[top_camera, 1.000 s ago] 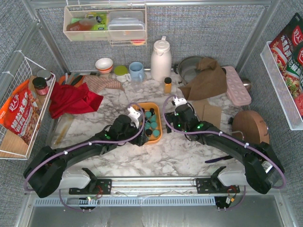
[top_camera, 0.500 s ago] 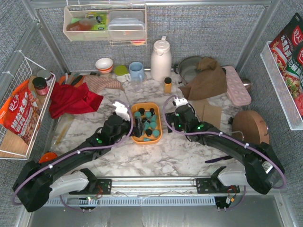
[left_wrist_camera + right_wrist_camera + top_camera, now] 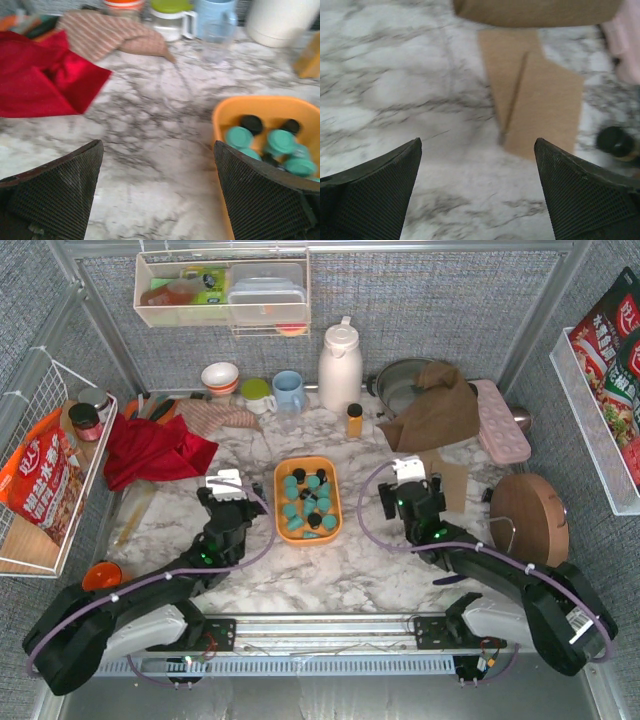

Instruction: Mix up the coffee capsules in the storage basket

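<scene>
Top external view, left side first: the left gripper (image 3: 224,491) hangs over the marble table (image 3: 350,562) just beside the orange basket (image 3: 279,502), jaws wide apart, holding nothing. Centre: teal and black capsules (image 3: 308,500) jumbled inside the basket. Right gripper (image 3: 410,486) stands near its other side, jaws spread, empty.

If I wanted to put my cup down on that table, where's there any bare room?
Bare marble lies between the orange storage basket and the right gripper, in front of the basket toward the near edge, and between the red cloth and the left gripper. The back edge is crowded: bowl, cups, white jug, pot under a brown cloth.
</scene>
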### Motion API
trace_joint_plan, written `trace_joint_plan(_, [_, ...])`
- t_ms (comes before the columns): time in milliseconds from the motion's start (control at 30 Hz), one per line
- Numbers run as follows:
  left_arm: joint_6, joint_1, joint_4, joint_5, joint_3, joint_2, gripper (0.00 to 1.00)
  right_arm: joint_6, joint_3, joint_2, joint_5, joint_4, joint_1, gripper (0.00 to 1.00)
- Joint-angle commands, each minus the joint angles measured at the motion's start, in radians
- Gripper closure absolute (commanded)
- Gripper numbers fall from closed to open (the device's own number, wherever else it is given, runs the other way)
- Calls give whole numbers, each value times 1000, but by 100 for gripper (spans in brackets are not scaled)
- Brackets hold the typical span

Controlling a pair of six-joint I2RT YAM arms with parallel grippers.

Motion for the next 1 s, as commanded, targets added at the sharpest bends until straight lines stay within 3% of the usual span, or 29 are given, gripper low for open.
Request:
trace_joint_plan(0, [276, 18, 363, -216, -63, 58, 1, -144, -15, 21, 95, 194, -101, 1])
trace_joint_plan(200, [484, 109, 645, -285, -122, 236, 0, 9, -51, 189, -18, 331, -320, 1])
trace_joint_plan(267, [532, 148, 670, -260, -114, 279, 0, 26, -13, 203, -11, 272, -338, 1])
trace_joint_plan(367, [456, 256, 692, -230, -137, 365, 0, 4, -14, 244, -36, 358, -366, 1])
trace_joint_plan(433, [440, 314, 845, -219, -196, 436, 0, -13, -1, 275, -35, 388, -372, 1])
trace_joint_plan(500, [491, 311, 964, -201, -214, 479, 0, -45, -68, 354, -52, 628, -384, 1])
trace_joint_plan(567, [500, 315, 1005, -174, -217, 499, 0, -10, -93, 312, -65, 579, -390, 1])
trace_joint_plan(700, [531, 339, 1063, -74, -201, 558, 0, -18, -140, 411, -188, 781, -441, 1])
trace_joint_plan(767, [574, 348, 1057, -60, -165, 611, 0, -28, -101, 364, -299, 618, -448, 1])
trace_joint_plan(867, [629, 371, 1114, -8, -145, 694, 0, -53, -129, 390, -394, 712, -472, 1])
trace_joint_plan(967, [562, 417, 1101, 37, -186, 635, 0, -53, -117, 366, -432, 646, -482, 1])
